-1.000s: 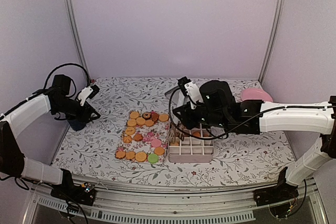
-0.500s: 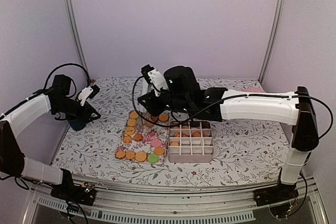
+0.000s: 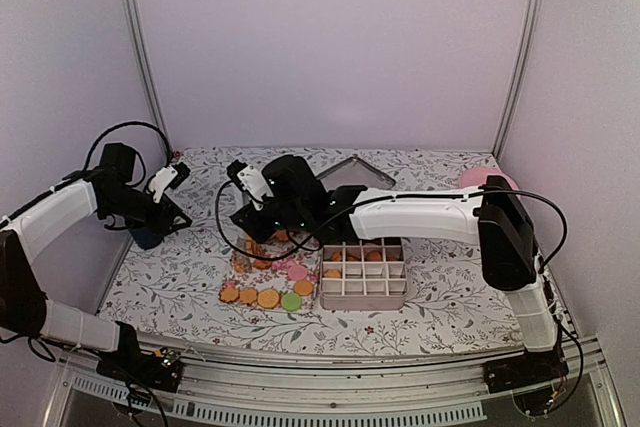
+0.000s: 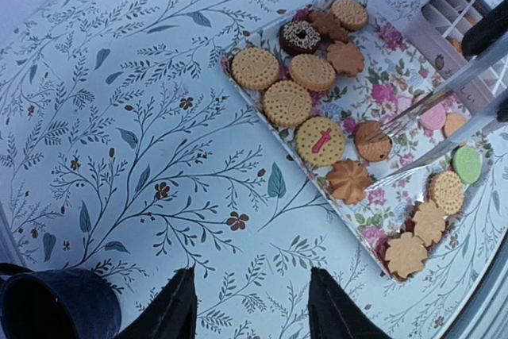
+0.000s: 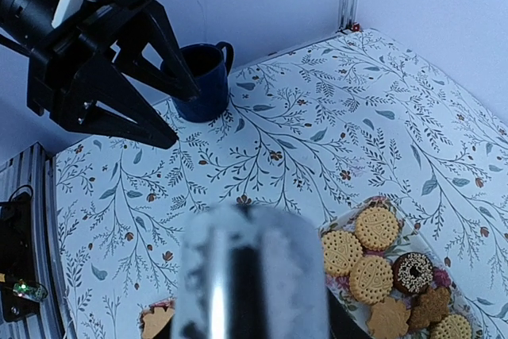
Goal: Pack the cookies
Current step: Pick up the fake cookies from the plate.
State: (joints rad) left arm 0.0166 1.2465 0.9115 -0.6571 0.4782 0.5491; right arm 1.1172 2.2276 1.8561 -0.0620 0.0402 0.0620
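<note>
The cookies (image 3: 268, 297) lie on a flowered tray (image 3: 240, 279); most are golden, with a few pink, green and dark ones (image 4: 317, 140). More sit in the compartment box (image 3: 364, 274). My right gripper (image 3: 262, 232) hangs over the tray's far part, shut on metal tongs (image 4: 432, 121). The handle of the tongs (image 5: 250, 275) blurs across the right wrist view and hides the fingertips. The tong tips stand apart around a brown round cookie (image 4: 371, 142). My left gripper (image 4: 252, 307) is open and empty, hovering above bare tablecloth left of the tray.
A dark blue mug (image 3: 148, 235) stands at the left wall beside the left gripper (image 5: 178, 113). A pink plate (image 3: 488, 179) lies at the back right, and a grey flat lid (image 3: 350, 171) behind the box. Walls close in on three sides.
My right arm has swung left with the tongs, from over the compartment box to over the tray. The left arm has not moved.
</note>
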